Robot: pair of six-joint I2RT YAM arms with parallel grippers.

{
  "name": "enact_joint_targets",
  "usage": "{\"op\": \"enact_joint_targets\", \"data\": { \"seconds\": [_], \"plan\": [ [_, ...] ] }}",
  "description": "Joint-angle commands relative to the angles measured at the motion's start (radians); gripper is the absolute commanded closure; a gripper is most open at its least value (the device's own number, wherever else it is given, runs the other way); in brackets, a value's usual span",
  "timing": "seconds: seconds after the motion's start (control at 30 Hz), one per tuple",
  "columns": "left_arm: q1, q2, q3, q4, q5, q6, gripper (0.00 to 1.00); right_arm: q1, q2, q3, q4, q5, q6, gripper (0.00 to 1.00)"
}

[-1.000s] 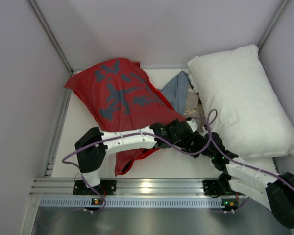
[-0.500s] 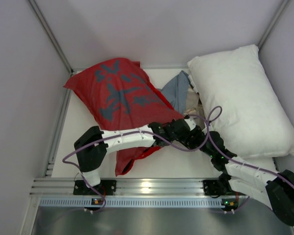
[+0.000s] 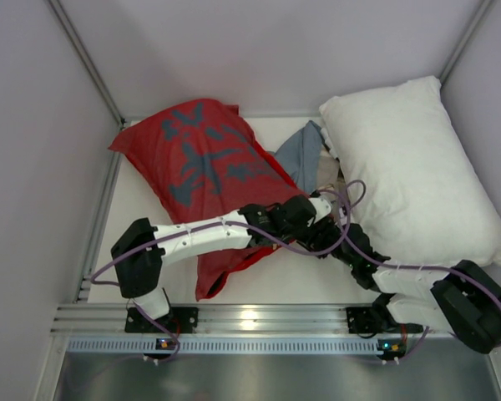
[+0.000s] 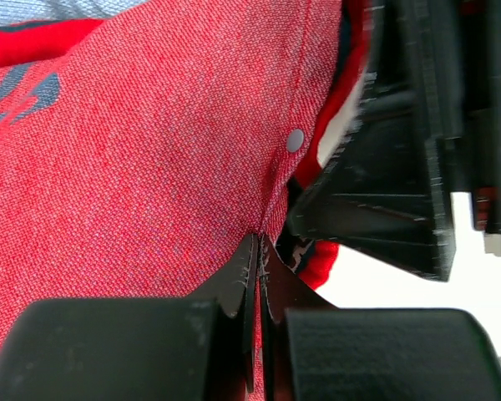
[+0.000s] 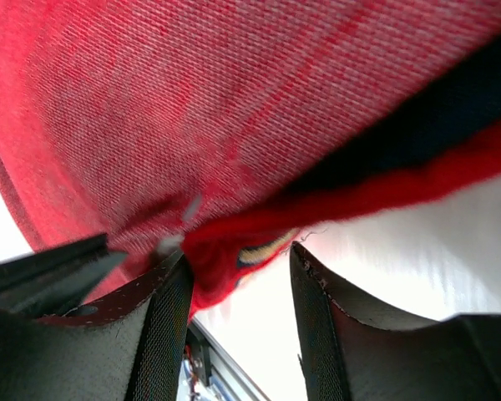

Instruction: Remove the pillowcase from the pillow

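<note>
Seen from above, the red fabric pillowcase printed with a grey-blue pattern (image 3: 202, 163) lies on the white tabletop (image 3: 134, 242). It runs from about 10 o'clock down toward the centre, swollen at its far end and slack and crumpled at its near end around 6 o'clock. The pillow inside it is hidden by the cloth.

The left arm reaches across the pillowcase's near part toward 3 o'clock. In the left wrist view the left gripper (image 4: 257, 247) has its black jaws pressed together, with a crease of the red weave caught at the tips. A small grey round snap (image 4: 294, 139) sits on the fabric just beyond them, at 1 o'clock.

A plain grey-blue cloth (image 3: 303, 154) lies at about 12 o'clock, touching the pillowcase's right edge.

The right arm comes in from 4 o'clock and meets the left arm near the centre. In the right wrist view the right gripper (image 5: 238, 256) has its jaws about half apart. The rolled red hem of the pillowcase hangs between them, against the left jaw and short of the right one, so it is not clamped.

A bare white pillow (image 3: 413, 167), plump and rectangular, fills the tabletop from 1 to 4 o'clock.
</note>
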Motion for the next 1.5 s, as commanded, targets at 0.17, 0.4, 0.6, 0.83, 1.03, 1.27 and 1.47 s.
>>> {"op": "enact_joint_targets", "data": {
  "seconds": [0.17,0.4,0.6,0.83,1.03,1.27,1.47],
  "plan": [
    [0.011,-0.068,-0.019,0.032,0.060,-0.023,1.00,0.032,0.103,0.122,0.066,0.095,-0.025,0.67],
    [0.018,-0.074,-0.028,0.034,0.085,-0.020,1.00,0.046,0.177,0.062,0.137,0.117,0.023,1.00],
    [0.016,-0.053,-0.036,0.044,0.088,-0.029,0.46,0.077,0.208,0.029,0.262,0.082,0.066,1.00],
    [0.014,-0.083,-0.099,0.064,0.060,-0.026,0.11,0.081,0.159,0.010,0.283,0.078,0.105,1.00],
    [0.011,-0.070,-0.117,0.090,-0.059,-0.022,0.01,0.083,0.102,0.013,0.274,0.032,0.131,1.00],
    [0.011,-0.031,-0.108,0.130,-0.188,0.000,0.02,0.086,0.021,0.007,0.193,0.043,0.114,1.00],
    [0.011,-0.083,-0.140,0.115,-0.101,0.017,0.02,0.088,0.018,-0.004,0.165,0.060,0.093,1.00]
  ]
}}
